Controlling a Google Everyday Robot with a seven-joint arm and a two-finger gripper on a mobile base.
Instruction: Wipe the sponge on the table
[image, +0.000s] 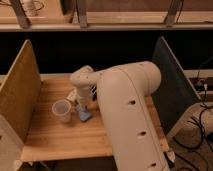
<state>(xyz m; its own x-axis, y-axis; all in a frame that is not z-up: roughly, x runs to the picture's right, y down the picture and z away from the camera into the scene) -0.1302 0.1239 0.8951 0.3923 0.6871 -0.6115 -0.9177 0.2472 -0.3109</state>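
The blue sponge lies on the light wooden table, just right of a clear cup. My gripper points straight down onto the sponge from above and is shut on its top edge. Only the lower part of the sponge pokes out beneath the gripper. The big white arm reaches in from the lower right and hides the table's right half.
An upright wooden panel bounds the table on the left and a dark panel on the right. A small striped block sits behind the cup, next to the wrist. Cables hang at the right.
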